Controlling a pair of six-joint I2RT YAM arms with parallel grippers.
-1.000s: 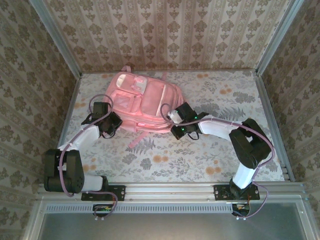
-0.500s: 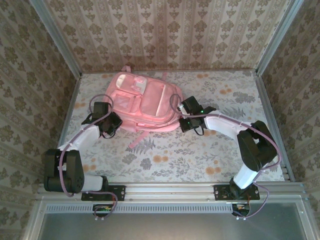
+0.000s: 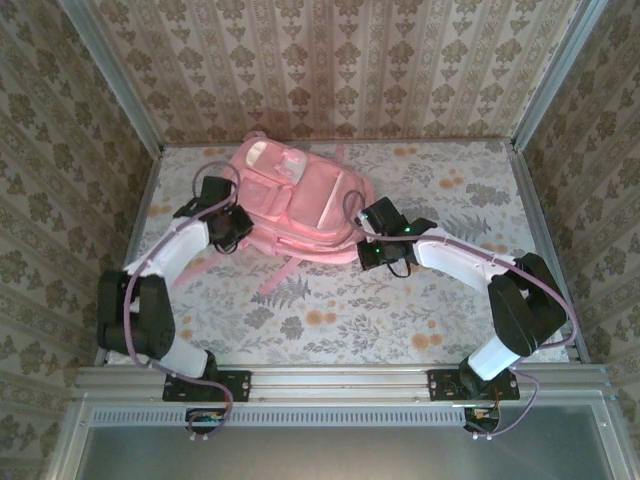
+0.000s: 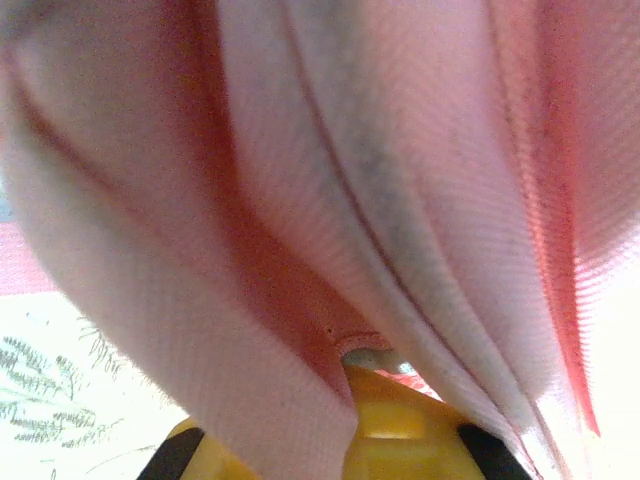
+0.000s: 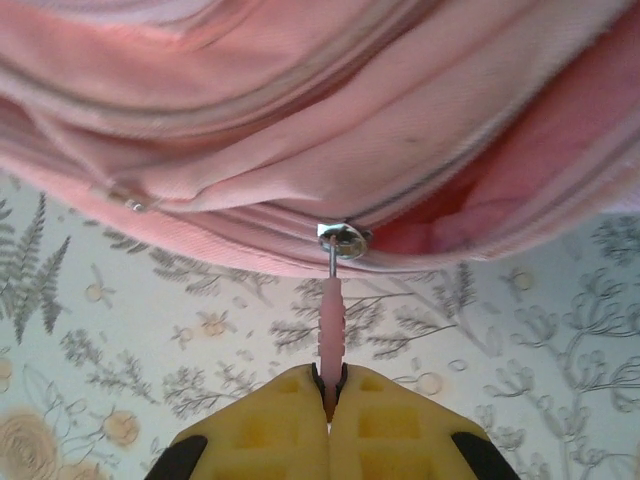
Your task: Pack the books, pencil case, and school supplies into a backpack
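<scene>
Floral-print table point(image 3: 420, 320), with patterned wallpaper point(image 3: 330, 70) on three sides. A pink backpack point(image 3: 300, 195) sits toward the far wall, slightly left of centre, front pockets facing up. Two pink straps trail off the backpack's near edge onto the cloth.

Left gripper point(image 3: 232, 222) is at the backpack's left side, against the fabric. From the left wrist, folds of pink cloth drape over and between the yellow fingers point(image 4: 410, 440) and cover most of them. The jaws appear pressed together on a fold of the backpack, though the contact itself is hidden by the cloth. A patch of table print shows below and left of the backpack there.

Right gripper point(image 3: 364, 242) is at the backpack's near right corner. In the right wrist view the two yellow fingertips are pressed together with no gap, pinching the end of a ribbed pink zipper pull point(image 5: 330, 320). The pull runs straight from the fingertips up to a silver slider point(image 5: 343, 240) on the backpack's lower seam. To the right of the slider the zip is parted, showing darker pink inside. To its left the teeth look closed. A second small metal slider point(image 5: 130, 203) sits on another seam further left.
</scene>
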